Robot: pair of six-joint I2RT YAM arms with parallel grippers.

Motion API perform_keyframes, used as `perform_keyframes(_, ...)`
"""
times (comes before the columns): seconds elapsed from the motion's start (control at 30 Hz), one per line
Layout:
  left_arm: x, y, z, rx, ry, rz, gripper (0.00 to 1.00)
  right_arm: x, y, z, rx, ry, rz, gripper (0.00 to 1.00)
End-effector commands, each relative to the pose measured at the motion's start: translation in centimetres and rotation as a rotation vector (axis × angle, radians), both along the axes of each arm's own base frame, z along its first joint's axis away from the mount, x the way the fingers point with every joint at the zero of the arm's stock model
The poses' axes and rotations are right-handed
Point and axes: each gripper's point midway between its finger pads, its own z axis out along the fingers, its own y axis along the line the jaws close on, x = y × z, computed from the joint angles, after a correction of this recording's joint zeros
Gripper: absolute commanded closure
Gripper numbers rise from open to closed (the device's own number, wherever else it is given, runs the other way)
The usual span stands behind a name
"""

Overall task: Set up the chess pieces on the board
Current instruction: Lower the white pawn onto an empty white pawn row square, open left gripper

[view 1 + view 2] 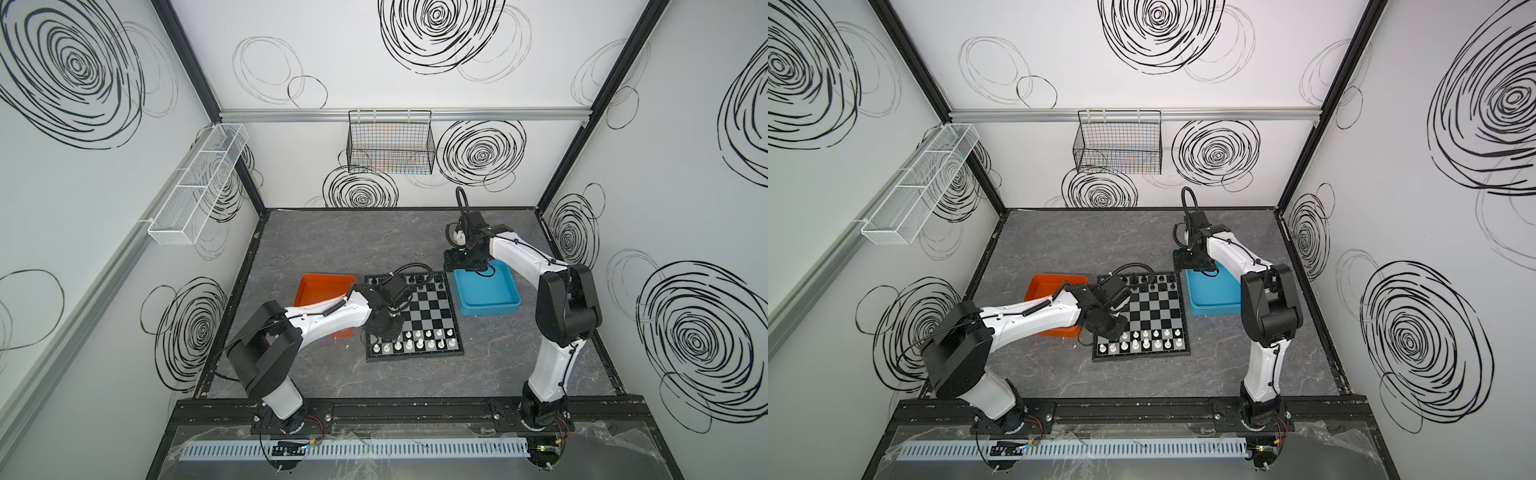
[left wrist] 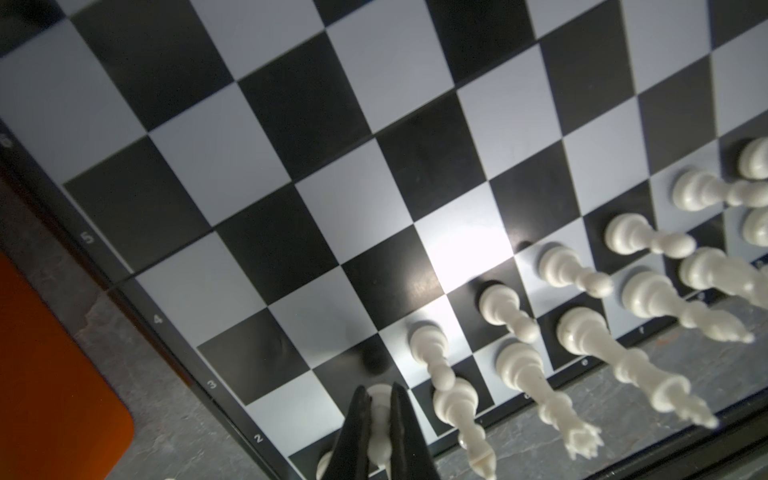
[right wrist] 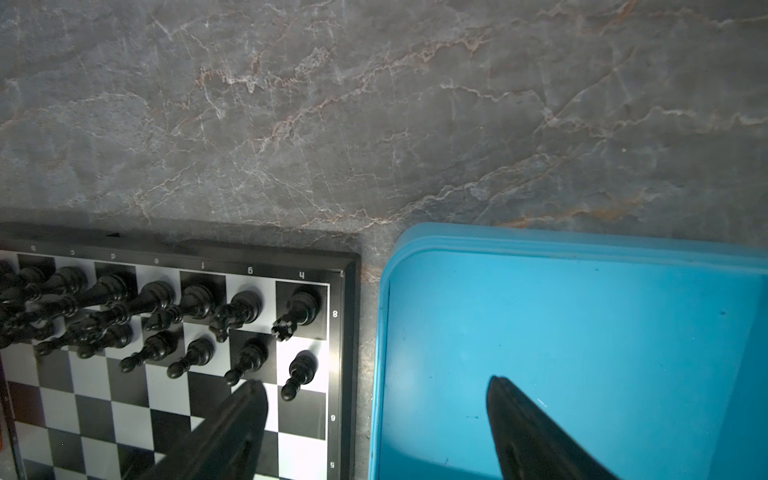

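Observation:
The board (image 1: pixel 428 309) lies mid-table, also visible in the left wrist view (image 2: pixel 291 174). Black chess pieces (image 3: pixel 195 299) fill its two far rows. White chess pieces (image 1: pixel 419 343) stand along the near rows. My left gripper (image 2: pixel 380 401) is shut on a white pawn (image 2: pixel 380 415), held low over a dark square by the board's near left corner. Whether its base touches the square I cannot tell. In a top view that gripper (image 1: pixel 376 332) sits at the board's left edge. My right gripper (image 3: pixel 376 386) hangs open and empty over the gap between board and blue tray.
An orange tray (image 1: pixel 320 286) lies left of the board, partly under my left arm. A blue tray (image 1: pixel 494 299) lies right of it, with nothing showing inside (image 3: pixel 582 332). Grey marbled tabletop (image 1: pixel 415 386) surrounds them. Wire baskets (image 1: pixel 390 141) hang on the walls.

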Motion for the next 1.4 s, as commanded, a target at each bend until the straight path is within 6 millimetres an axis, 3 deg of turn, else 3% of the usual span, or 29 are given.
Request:
perform_keyframes(0.0,-0.13,0.29,-0.70,0.019,0.001,0.009,0.89,-0.06,-0.39,0.19,-0.008,-0.007,-0.003,0.13)
perform_keyframes(1.37,0.45,0.42,-1.14,0.032,-0.005,0.023,0.80,-0.14,-0.43,-0.31,-0.006,0.005,-0.003,0.13)
